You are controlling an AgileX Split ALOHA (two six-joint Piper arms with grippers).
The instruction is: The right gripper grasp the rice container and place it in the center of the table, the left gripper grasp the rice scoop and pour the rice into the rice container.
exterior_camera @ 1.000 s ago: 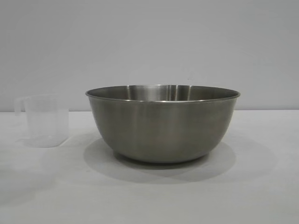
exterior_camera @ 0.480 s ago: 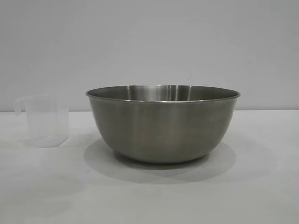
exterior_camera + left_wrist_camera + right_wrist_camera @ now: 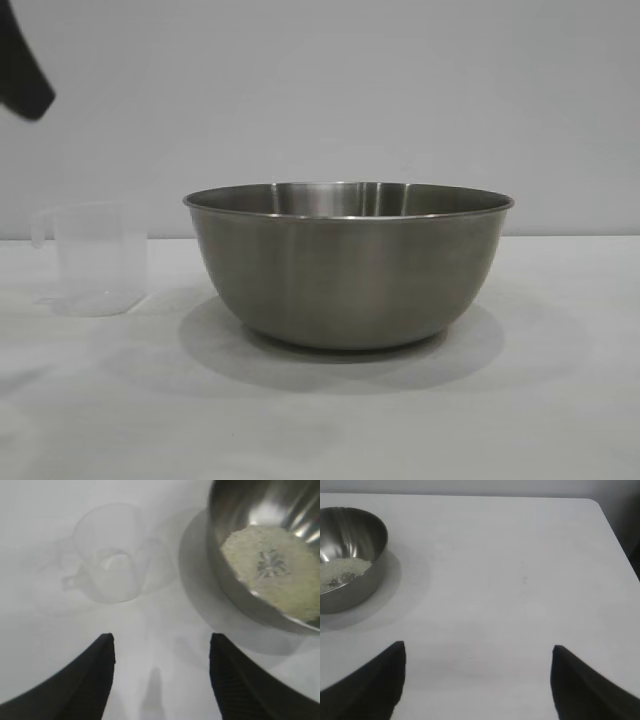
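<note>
Your steel rice container (image 3: 348,265) stands upright at the middle of the white table (image 3: 560,400), with the heap of rice (image 3: 272,567) lying on its floor. The clear rice scoop (image 3: 92,260) stands upright on the table at the bowl's nine o'clock in the exterior view, near it but apart, and looks empty. Your left gripper (image 3: 161,645) hangs above the scoop, jaws partly spread and holding nothing; one dark part of it shows at the exterior view's top left corner. Your right gripper (image 3: 479,652) hovers over bare tabletop off to the bowl's side, jaws wide and empty.
</note>
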